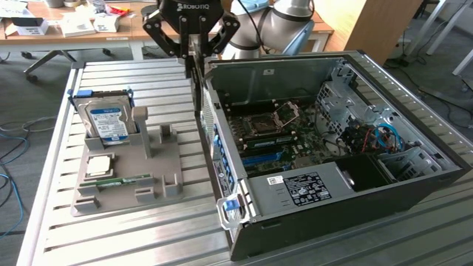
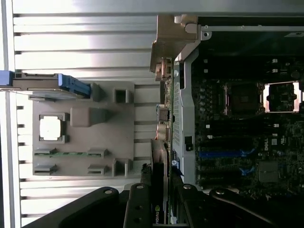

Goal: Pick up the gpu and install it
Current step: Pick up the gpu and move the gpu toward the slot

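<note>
You have the gripper point(image 1: 196, 55) at the top centre of the exterior frame, clamped on the gpu point(image 1: 194, 72). The card hangs edge-on at the upper-left corner of the open computer case point(image 1: 414, 183), above the counter point(image 1: 126, 238). On the frame's left, the grey tray point(image 1: 166, 166) holds the hard drive point(image 1: 108, 122).

We found soft, even light; the bench point(image 2: 71, 52) slats glared (almost white), the case point(image 1: 369, 216) interior lay dim.
</note>
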